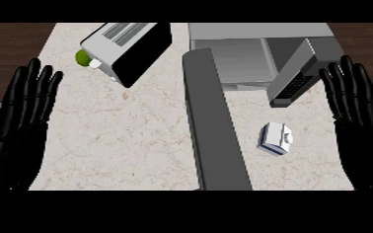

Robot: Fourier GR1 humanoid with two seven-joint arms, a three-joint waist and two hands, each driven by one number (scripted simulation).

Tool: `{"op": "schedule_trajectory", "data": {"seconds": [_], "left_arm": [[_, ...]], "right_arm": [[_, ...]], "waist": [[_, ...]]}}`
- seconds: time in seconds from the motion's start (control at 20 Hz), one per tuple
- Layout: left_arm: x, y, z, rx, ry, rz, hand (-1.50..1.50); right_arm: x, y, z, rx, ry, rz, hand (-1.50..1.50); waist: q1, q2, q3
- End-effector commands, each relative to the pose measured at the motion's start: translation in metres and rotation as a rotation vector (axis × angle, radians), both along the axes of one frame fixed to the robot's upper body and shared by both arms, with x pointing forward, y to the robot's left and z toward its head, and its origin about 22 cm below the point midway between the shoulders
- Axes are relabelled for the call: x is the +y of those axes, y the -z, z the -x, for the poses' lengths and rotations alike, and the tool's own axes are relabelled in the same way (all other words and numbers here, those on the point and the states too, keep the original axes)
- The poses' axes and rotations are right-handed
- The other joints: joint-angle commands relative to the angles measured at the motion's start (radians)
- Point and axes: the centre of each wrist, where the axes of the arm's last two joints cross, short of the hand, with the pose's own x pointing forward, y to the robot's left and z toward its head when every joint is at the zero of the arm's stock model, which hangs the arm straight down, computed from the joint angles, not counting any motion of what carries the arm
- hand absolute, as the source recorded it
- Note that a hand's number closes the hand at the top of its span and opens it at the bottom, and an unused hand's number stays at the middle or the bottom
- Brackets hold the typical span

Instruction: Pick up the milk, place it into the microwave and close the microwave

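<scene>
The milk [276,138] carton lies on the pale marble counter [124,128], untouched, just inward of the right hand [350,96], which rests with fingers straight, holding nothing. Beyond it, the microwave [247,54] stands with its door [299,76] swung open. The left hand [27,103] rests likewise released at the opposite edge, near a toaster.

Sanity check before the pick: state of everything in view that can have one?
microwave: open, nothing visible inside.
microwave door: swung fully out over the counter.
milk: lying on the counter right of the door, not held.
toaster: sitting at an angle.
left hand: open, resting at the left edge.
right hand: open, resting at the right edge.
</scene>
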Motion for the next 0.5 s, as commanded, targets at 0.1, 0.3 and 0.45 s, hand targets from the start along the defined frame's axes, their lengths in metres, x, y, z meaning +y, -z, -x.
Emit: {"op": "schedule_trajectory", "data": {"seconds": [0.1, 0.3, 0.45], "left_arm": [[-0.03, 0.018, 0.003, -0.019, -0.005, 0.004, -1.5], [-0.018, 0.019, 0.001, 0.122, -0.093, 0.145, -1.5], [-0.023, 0.033, 0.005, 0.125, -0.102, 0.146, -1.5]], "right_arm": [[-0.009, -0.004, -0.007, -0.005, 0.001, -0.017, -1.5], [-0.016, 0.012, -0.006, 0.107, -0.033, -0.153, -1.5], [-0.015, 0.006, -0.009, 0.113, -0.023, -0.162, -1.5]], "waist": [[0.041, 0.027, 0.007], [0.043, 0.025, 0.008], [0.042, 0.027, 0.007]]}}
